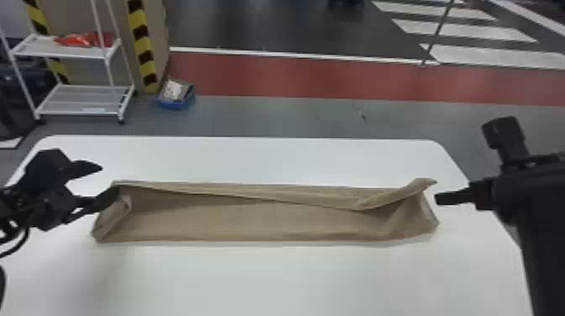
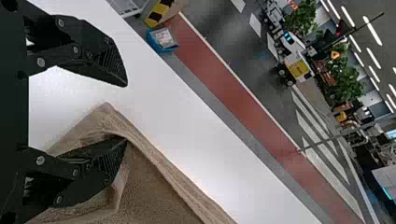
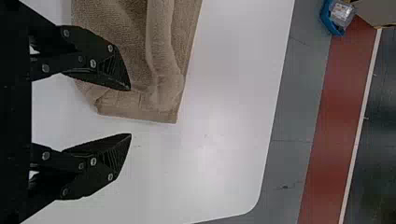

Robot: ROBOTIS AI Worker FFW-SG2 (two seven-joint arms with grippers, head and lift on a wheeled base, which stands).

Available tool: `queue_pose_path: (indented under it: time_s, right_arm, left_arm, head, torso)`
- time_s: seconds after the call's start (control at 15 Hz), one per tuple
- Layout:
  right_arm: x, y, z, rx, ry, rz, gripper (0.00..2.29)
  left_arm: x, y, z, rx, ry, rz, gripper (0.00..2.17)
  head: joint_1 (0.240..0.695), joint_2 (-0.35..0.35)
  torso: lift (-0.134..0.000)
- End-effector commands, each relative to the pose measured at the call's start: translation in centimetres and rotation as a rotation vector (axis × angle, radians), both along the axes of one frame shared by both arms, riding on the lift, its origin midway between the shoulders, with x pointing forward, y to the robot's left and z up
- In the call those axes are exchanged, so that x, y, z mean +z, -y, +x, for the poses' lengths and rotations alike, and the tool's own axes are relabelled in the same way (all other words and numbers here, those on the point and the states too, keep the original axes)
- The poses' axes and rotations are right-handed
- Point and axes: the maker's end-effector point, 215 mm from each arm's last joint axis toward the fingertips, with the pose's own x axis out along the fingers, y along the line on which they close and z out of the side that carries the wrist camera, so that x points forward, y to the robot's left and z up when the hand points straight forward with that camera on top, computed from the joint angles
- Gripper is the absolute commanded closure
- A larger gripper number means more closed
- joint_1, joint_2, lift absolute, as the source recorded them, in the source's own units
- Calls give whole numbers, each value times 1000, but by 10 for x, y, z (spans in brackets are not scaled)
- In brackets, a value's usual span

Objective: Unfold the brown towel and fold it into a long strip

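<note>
The brown towel [image 1: 252, 218] lies across the white table as a long strip, its far edge partly turned over and its right far corner raised in a loose fold. At its left end stands my left gripper [image 1: 103, 181], open, one finger against the towel. In the left wrist view, my left gripper [image 2: 126, 112] has its lower finger over the towel [image 2: 154, 186] and the other above bare table. Off the right end is my right gripper [image 1: 437, 198]; in the right wrist view this gripper [image 3: 130, 112] is open, one finger overlapping the edge of the towel [image 3: 126, 42].
The white table [image 1: 269, 277] has free surface in front of and behind the towel. Beyond it on the floor are a white shelf cart [image 1: 82, 98], a blue bin [image 1: 175, 94] and a striped post [image 1: 143, 50].
</note>
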Motion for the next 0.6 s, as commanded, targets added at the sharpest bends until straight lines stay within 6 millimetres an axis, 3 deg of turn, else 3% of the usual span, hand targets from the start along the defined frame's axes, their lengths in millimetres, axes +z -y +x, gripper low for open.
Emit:
queue_pose_path:
  time_s: [0.0, 0.27, 0.4, 0.53]
  right_arm:
    - [3, 10, -6, -48, 16, 26, 56]
    - [14, 20, -37, -158, 86, 122, 70]
    - [13, 33, -40, -189, 86, 78, 76]
    - [9, 25, -35, -167, 86, 85, 80]
  left_arm:
    - [11, -11, -3, 30, 34, -8, 29]
    - [36, -47, -12, 143, 116, -196, 26]
    - [32, -53, -16, 169, 119, -224, 29]
    - [25, -51, -20, 167, 107, -224, 29]
  head:
    - [695, -144]
    - [695, -139]
    - [695, -132]
    - [695, -133]
  torso:
    - [-115]
    - [-115]
    - [-115]
    - [-115]
